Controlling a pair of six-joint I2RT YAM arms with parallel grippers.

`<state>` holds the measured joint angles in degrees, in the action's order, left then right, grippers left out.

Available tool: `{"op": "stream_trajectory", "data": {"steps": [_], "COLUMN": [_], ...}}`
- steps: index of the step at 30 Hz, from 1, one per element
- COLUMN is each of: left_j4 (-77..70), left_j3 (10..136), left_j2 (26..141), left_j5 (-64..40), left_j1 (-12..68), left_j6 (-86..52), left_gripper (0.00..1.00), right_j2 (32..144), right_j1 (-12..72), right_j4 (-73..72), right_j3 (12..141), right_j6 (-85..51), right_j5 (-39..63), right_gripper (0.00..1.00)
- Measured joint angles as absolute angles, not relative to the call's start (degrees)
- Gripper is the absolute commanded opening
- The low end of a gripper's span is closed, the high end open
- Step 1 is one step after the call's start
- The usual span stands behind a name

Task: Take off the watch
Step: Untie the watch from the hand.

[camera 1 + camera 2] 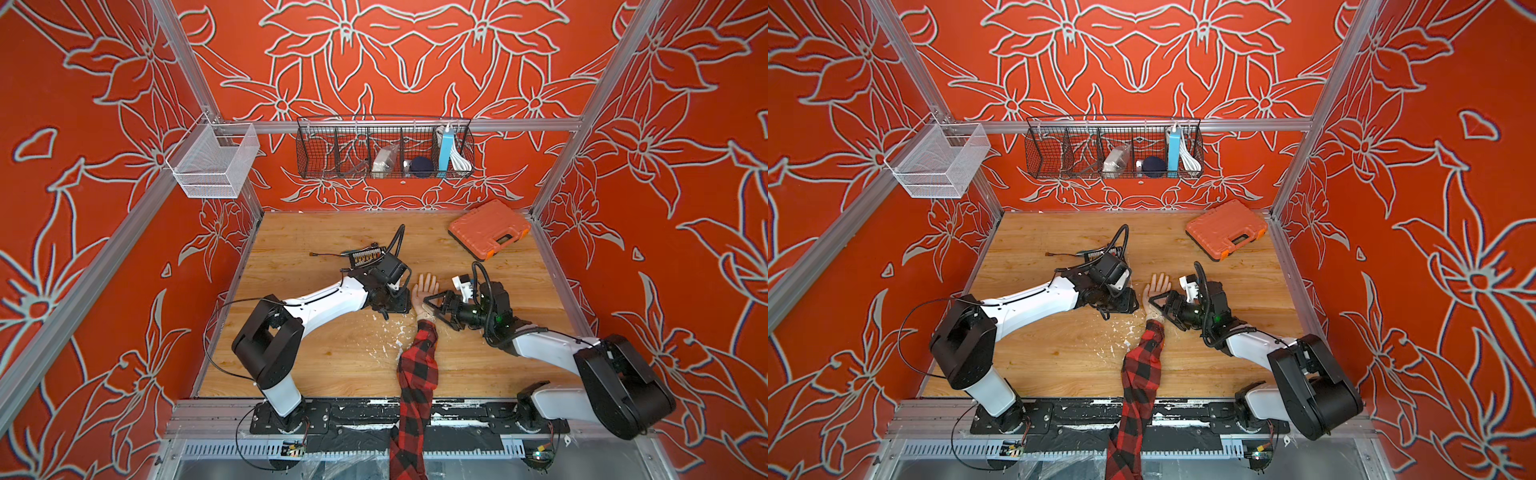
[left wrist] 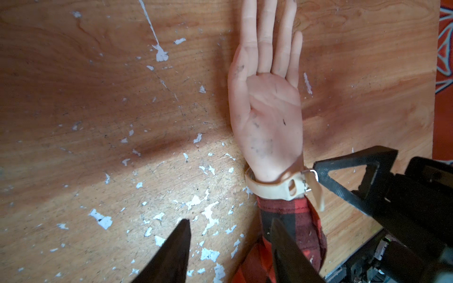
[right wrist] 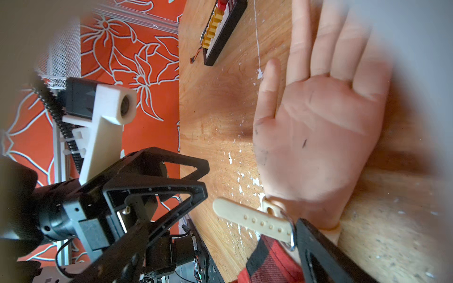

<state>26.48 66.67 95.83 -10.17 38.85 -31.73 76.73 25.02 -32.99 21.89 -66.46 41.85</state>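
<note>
With left gripper and right gripper both spread empty, we judge the watch light and floppy, best pinched by its loose tail beside the buckle.

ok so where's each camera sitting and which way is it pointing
Top views: high over the arm bases, facing down; table, hand, whole left arm and right arm.
Left wrist: above the table, facing down at hand and watch; left fingers show.
Right wrist: low, facing across the palm; both right fingers, and the left fingers opposite.
Shared: both wrist views show the watch buckle at a right finger's tip.
</note>
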Motion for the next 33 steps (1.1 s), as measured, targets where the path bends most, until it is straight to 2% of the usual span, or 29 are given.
{"op": "stream_trajectory", "data": {"steps": [13, 33], "left_j4": [26.6, 26.7], "left_j3": [65.3, 61.2], "left_j2": [93.8, 87.5], "left_j5": [-10.2, -10.3], "left_j1": [37.6, 32.8], "left_j6": [-31.7, -30.6], "left_gripper": [0.53, 0.53], "right_j2": [81.8, 83.7], "right_j1": [25.1, 31.6], "right_j4": [-43.9, -45.4], "right_j3": [21.9, 26.9], "right_j6": [-74.4, -78.6], "right_j5": [44.3, 44.7], "right_gripper": [0.96, 0.95]}}
